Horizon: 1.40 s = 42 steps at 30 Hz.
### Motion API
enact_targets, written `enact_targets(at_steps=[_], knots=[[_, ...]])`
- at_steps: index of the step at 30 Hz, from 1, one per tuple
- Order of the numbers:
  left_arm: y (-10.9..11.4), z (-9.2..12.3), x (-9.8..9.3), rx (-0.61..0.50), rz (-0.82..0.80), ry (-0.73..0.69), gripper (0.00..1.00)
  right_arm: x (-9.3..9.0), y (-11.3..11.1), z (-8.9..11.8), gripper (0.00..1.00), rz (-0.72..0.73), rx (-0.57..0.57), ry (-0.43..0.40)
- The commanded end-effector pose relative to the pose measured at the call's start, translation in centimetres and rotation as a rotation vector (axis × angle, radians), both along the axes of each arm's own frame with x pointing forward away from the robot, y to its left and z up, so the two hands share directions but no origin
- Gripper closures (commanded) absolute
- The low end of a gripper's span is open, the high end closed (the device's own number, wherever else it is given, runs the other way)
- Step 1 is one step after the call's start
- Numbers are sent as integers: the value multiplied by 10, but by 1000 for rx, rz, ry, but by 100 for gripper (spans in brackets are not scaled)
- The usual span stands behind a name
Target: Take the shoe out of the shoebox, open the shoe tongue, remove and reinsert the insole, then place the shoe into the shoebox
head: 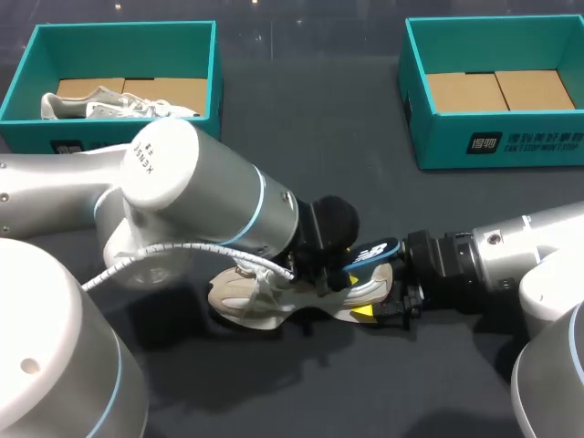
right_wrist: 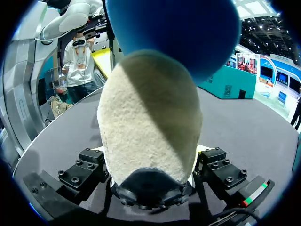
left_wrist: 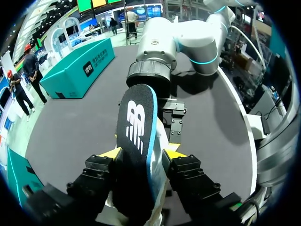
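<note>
Black insole [left_wrist: 136, 141] clamped in my left gripper [left_wrist: 141, 154].
My right gripper [right_wrist: 150, 162] is closed on the heel of the cream shoe [head: 248, 299], which lies mid-surface [head: 319, 137] under the insole.

Tabletop [head: 301, 109]: dark grey, matte, with a curved edge visible in both wrist views. Spare sneaker [head: 119, 105]: pale grey-white with laces, lying on its side along the near wall inside the teal box [head: 109, 36] at the far left; whether a second sneaker lies against it cannot be told. Cardboard floor [head: 173, 89]: brown, flat, exposed on the far side of the sneaker within that same box.
</note>
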<state>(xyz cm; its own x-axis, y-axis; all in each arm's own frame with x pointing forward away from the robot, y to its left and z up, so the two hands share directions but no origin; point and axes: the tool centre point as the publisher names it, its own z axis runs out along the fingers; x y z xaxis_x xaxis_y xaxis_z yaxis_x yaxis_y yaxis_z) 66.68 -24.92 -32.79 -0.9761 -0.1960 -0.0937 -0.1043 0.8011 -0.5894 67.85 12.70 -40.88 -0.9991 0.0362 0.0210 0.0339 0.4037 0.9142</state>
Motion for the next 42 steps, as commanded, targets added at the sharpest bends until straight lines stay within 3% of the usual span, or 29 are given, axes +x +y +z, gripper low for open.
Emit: enact_targets(at_steps=[1,3,6,10,21,26,27,31,34,39,42], knots=[[-13,-7,7,5,22,-14,51,-2,0,0,100,-1,-4,0],[-14,-8,12,7,33,-26,53,-2,0,0,100,-1,-4,0],[-13,-9,18,7,32,-26,64,-2,0,0,100,-1,-4,0],[-11,-7,26,-3,30,-18,100,-2,0,0,100,-1,-4,0],[-19,11,32,-59,-16,-7,100,-2,0,0,100,-1,-4,0],[-17,6,28,-56,-37,4,99,-2,0,0,100,-1,-4,0],[-16,3,27,-55,-39,8,89,-2,0,0,100,-1,-4,0],[-11,-3,25,-50,-42,27,71,-2,0,0,100,-1,-4,0],[-8,-5,23,-52,-46,35,67,-2,0,0,100,-1,-4,0],[-7,-6,22,-57,-53,38,73,-2,0,0,100,-1,-4,0],[-6,-5,22,-64,-56,41,99,-2,0,0,100,-1,-4,0]])
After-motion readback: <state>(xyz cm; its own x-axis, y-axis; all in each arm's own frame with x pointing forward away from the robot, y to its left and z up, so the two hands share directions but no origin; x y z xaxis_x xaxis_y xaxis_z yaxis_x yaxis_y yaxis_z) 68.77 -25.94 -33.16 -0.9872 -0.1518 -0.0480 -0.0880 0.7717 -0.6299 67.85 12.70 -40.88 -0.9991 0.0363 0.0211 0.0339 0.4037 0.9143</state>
